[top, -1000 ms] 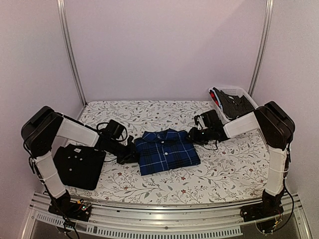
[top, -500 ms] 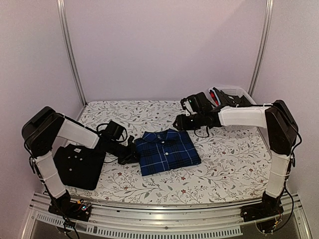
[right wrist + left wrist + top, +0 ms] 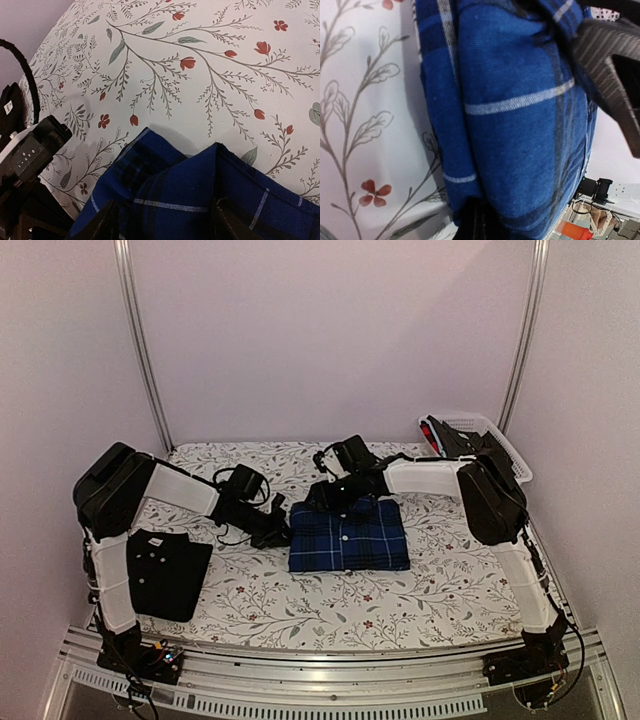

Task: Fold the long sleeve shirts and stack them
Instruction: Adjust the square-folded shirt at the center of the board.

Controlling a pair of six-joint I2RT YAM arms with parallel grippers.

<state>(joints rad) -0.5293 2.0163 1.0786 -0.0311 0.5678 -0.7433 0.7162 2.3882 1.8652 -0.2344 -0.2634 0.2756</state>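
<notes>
Near the front left, a folded black button-up shirt (image 3: 165,572) is lying. Farther back, the left gripper (image 3: 280,535) is touching the edge of a folded blue plaid shirt (image 3: 350,538), grip impossible to tell; the right gripper (image 3: 323,498) is straddling its collar, jaws apart.

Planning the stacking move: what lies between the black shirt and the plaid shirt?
Top view: only bare floral tablecloth, with the left gripper at the edge of the plaid shirt.
</notes>
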